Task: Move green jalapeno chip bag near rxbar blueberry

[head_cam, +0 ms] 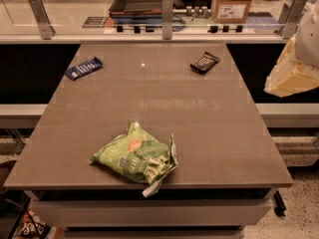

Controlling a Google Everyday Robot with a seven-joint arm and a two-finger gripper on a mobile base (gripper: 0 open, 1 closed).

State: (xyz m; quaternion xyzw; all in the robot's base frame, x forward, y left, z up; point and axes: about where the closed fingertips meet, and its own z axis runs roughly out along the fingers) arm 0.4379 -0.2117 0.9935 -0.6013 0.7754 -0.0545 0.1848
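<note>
The green jalapeno chip bag [135, 156] lies crumpled on the grey table [164, 108], near its front edge and a little left of the middle. The rxbar blueberry [83, 67], a small flat blue wrapper with white lettering, lies at the table's far left corner. My gripper [291, 76] shows as a pale cream and white shape at the right edge of the view, beyond the table's right side. It is far from both the bag and the blue bar and holds nothing that I can see.
A black bar wrapper with white lettering [204, 62] lies at the table's far right. Behind the table runs a glass-fronted counter with metal posts [167, 16], a cardboard box [232, 3] and a tray. A snack bag [31, 227] lies on the floor at the lower left.
</note>
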